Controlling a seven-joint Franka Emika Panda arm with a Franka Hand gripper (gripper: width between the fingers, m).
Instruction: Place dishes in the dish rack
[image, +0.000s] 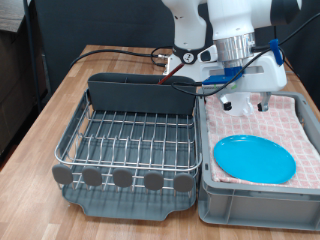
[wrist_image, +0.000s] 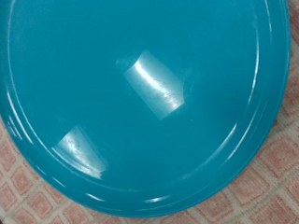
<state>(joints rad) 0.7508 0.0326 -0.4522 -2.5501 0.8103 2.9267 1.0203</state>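
Starting at the exterior view's left: your dish rack (image: 128, 140) sits on the desk (image: 60, 95) with nothing I can see in its wire grid, grey tabs lined along its 6 o'clock edge. Over on the right is the grey tub (image: 255, 195) lined with pink checked cloth (image: 300, 125), and the plate (image: 254, 158) lies flat in it, toward the tub's 6 o'clock side.

The plate is round, bright blue-teal and glossy, and the wrist view shows two sharp light reflections on it. So I'd guess hard, stiff and slick, probably light, and it might chip if dropped. Lying flat on soft cloth, the rim (wrist_image: 263, 140) looks like your only real place to pinch, since the middle gives you nothing to grab.

The end effector (image: 245, 100) hovers above the tub at about the plate's 12 o'clock, not touching it. Its fingers are spread wide.
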